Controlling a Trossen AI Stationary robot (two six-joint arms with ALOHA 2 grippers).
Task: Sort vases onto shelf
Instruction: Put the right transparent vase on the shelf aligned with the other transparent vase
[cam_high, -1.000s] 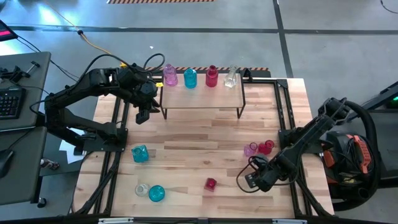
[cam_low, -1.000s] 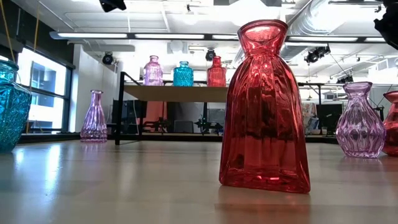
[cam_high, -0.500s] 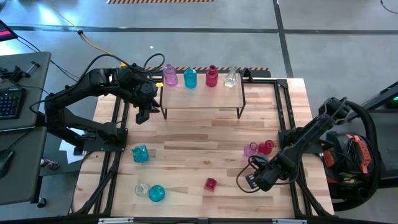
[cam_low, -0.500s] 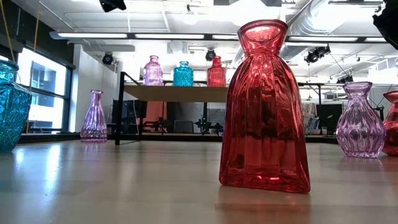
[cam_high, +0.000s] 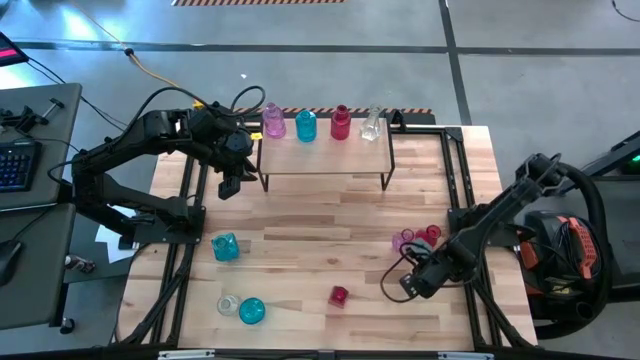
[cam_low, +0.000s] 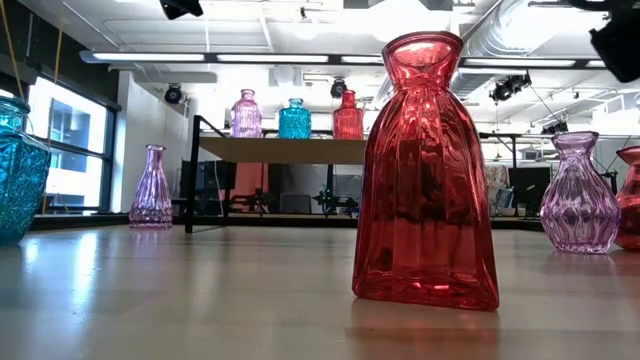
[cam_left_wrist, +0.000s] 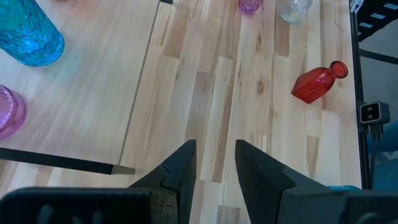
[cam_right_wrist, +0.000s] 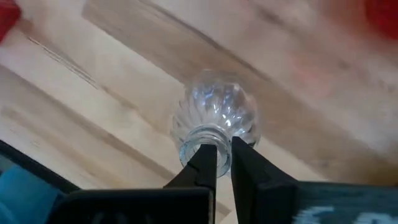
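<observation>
Since a second ago the right gripper has shifted a little up the table toward the pink and red vases, its arm swung with it; the left arm has not moved. In the right wrist view the right fingers are pinched on the rim of a clear vase, one finger at each side of the neck wall, nearly shut. That vase hangs over bare tabletop near the right edge.

The left gripper hovers by the shelf's left end, jaws partly apart and holding nothing, as the left wrist view shows.

On the shelf stand four vases in a row: pink, teal, red, clear. Loose on the table are a pink vase touching a red one, a small red vase, a teal one, and a teal and clear pair.
</observation>
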